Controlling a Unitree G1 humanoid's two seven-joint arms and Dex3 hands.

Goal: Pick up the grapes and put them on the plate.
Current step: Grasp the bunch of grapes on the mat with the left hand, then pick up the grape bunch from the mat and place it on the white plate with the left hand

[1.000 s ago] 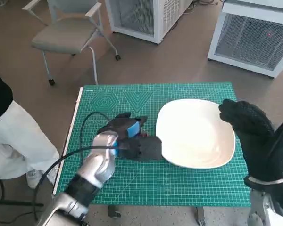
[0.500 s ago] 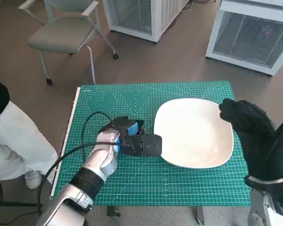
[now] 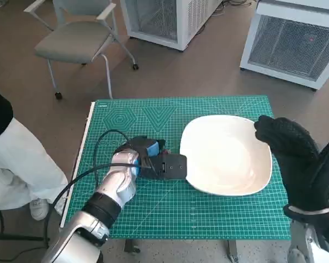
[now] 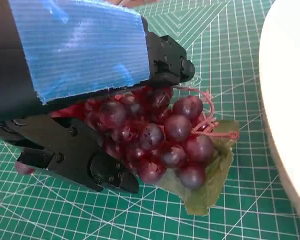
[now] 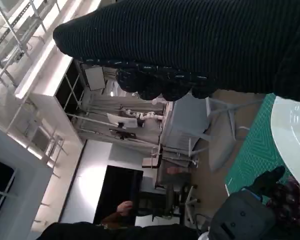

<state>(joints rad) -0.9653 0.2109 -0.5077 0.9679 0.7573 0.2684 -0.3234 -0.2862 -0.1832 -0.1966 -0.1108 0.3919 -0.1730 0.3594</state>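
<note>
While left robot hand clamps the bunch of dark red plastic grapes on the green worktop mat | step: grasp | next: lift, carry onto white round plate | right robot hand empty, fingers apart

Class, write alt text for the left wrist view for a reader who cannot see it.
A black robot hand with blue tape on its back grips a bunch of dark red grapes with a green leaf on a green gridded cutting mat, beside a white plate's rim.

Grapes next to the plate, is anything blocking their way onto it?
Nothing visible is. The left hand is around the grapes, and only bare green mat lies between them and the plate.
</note>
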